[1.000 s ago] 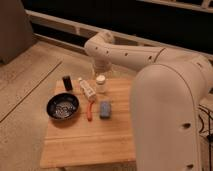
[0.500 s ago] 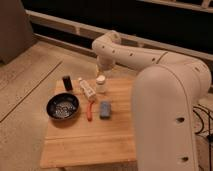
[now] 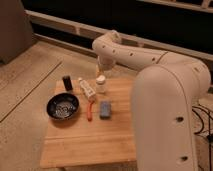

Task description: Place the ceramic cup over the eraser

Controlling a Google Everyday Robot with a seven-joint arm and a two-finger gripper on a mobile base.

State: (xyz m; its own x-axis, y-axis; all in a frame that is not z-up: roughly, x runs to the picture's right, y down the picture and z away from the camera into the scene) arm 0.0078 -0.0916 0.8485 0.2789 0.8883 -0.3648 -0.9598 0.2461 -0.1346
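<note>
Nudged toward three o'clock, the hand (image 3: 101,71) hung over the ceramic cup (image 3: 101,82); I couldn't tell its grip. The eraser (image 3: 67,83) stood apart at nine o'clock.

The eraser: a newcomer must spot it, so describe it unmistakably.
On the wooden table, look at the far left corner, beyond the dark bowl. The eraser stands left of the white tube and the ceramic cup under the gripper: the only small black upright block.

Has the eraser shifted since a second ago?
No. The eraser stays behind the bowl; the gripper is just above the cup.
</note>
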